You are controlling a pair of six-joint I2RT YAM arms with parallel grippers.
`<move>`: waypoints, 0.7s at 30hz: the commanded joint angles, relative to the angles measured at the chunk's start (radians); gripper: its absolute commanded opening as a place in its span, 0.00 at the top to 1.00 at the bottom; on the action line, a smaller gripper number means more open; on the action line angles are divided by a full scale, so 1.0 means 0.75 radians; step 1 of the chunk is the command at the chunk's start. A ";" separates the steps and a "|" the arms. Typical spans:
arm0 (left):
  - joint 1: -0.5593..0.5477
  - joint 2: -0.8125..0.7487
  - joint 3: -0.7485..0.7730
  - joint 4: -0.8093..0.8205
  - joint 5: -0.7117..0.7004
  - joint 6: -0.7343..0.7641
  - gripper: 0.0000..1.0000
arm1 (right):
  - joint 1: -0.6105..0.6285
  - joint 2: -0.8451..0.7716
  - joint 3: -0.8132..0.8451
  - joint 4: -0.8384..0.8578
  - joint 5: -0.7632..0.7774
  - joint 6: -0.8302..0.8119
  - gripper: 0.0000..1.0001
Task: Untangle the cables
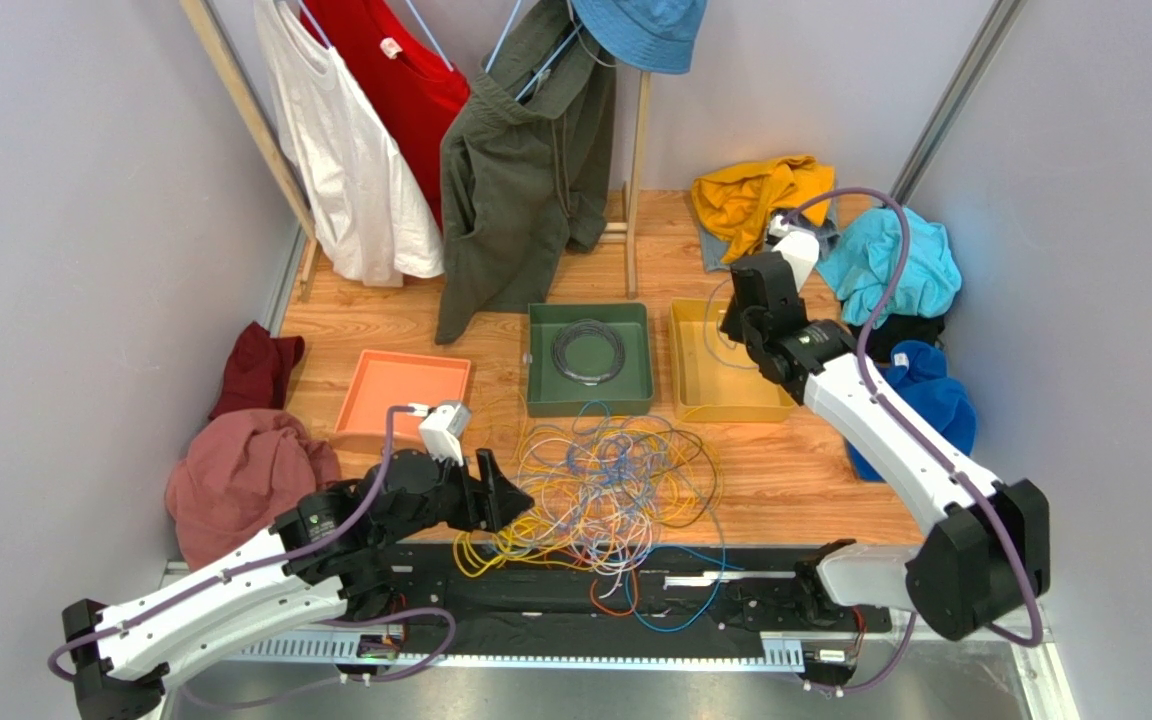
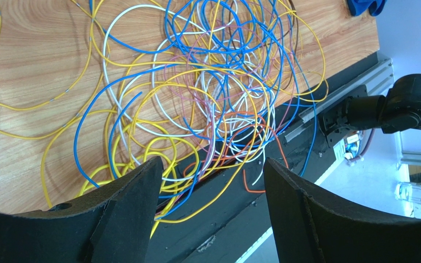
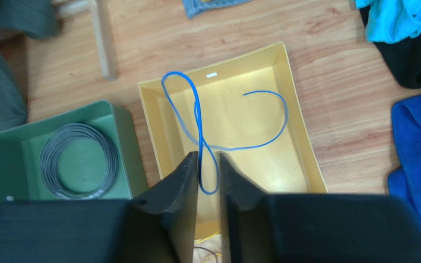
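Cables (image 1: 612,495) in yellow, blue, white and orange lie heaped at six o'clock on the table (image 1: 793,480), one blue cable (image 3: 197,112) apart in the yellow tray (image 3: 251,120) at three o'clock. The left arm (image 1: 237,585) stretches in low from seven o'clock, the left gripper (image 2: 212,164) gaping wide and empty at the heap's nine o'clock edge. The right arm (image 1: 883,428) reaches out, the right gripper (image 3: 209,159) pointing down over the tray, jaws parted a crack around that cable's near loop, not pinching it.
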 commanded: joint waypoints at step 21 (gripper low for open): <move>0.001 0.441 0.129 0.269 -0.112 0.077 0.24 | 0.499 -0.101 -0.331 0.227 -0.258 0.152 0.39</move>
